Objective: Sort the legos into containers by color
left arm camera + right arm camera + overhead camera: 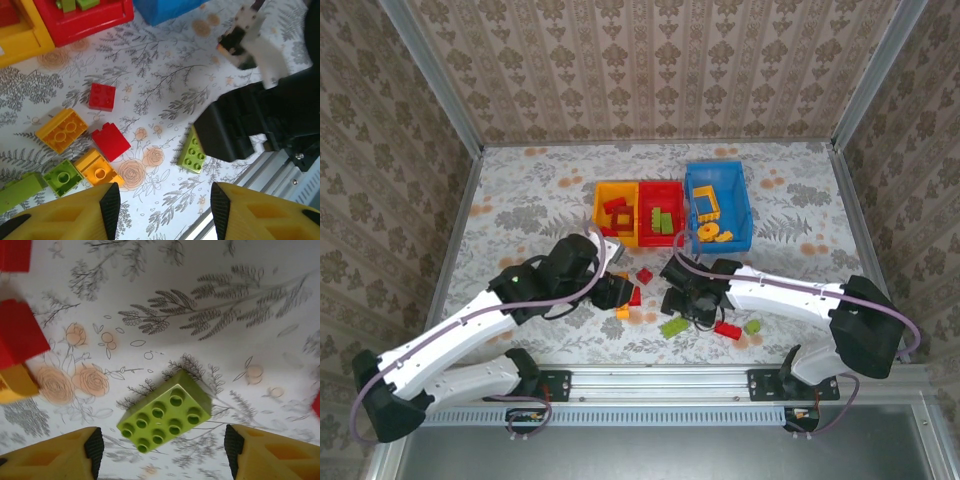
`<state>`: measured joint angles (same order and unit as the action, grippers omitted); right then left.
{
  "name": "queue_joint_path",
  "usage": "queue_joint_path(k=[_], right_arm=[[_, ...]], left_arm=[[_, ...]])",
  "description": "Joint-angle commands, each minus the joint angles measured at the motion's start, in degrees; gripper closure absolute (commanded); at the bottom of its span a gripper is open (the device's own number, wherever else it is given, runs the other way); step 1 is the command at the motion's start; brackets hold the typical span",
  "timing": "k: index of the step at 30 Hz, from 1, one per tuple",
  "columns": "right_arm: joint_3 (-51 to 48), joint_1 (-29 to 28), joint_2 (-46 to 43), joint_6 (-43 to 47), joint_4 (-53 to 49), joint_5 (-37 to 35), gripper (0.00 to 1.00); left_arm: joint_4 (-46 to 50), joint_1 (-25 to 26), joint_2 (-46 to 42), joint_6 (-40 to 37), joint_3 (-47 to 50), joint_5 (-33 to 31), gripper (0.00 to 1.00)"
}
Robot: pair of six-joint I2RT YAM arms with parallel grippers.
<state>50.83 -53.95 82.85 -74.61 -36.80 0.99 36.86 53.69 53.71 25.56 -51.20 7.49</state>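
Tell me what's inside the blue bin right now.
In the blue bin, seen from the top view: a yellow-orange square frame and a few more yellow-orange pieces at its near end. No red or green shows. Anything beneath those pieces is covered.

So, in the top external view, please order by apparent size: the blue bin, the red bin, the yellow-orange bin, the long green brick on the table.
1. blue bin
2. red bin and yellow-orange bin: they look alike, so no ranking
3. long green brick, clearly smallest
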Motion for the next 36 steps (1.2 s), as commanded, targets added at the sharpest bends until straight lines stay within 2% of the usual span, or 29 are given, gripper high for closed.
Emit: queue_joint_path(k=[1, 6, 10, 18, 31, 36], right_arm=[[-1.2, -2.5, 0.9, -19.1, 4.7, -2.5, 0.29], [-1.1, -4.1, 4.3, -26.5, 7.5, -4.8, 0.27], [-1.2, -4.2, 6.9, -30.2, 8.5, -3.4, 0.29], [-0.6, -4.9, 8.1, -33.2, 4.8, -3.0, 0.34], [0.5, -4.5, 0.0, -32.4, -1.2, -6.7, 0.32], [-1.7, -5.0, 0.5, -34.6, 2.1, -5.3, 0.30]], left_arm=[[1.6, 0.6, -2.1, -2.4, 1.3, 2.4, 0.46], [2.6, 0.7, -4.9, -3.2, 1.7, 3.4, 0.45], [2.7, 0.8, -6.0, -3.4, 1.8, 3.9, 0.44], [3.0, 0.8, -6.3, -4.0, 1.0, 4.0, 0.44], [1.2, 0.7, -4.9, -3.1, 0.7, 4.0, 0.45], [0.4, 0.8, -5.0, -2.7, 1.0, 4.5, 0.44]])
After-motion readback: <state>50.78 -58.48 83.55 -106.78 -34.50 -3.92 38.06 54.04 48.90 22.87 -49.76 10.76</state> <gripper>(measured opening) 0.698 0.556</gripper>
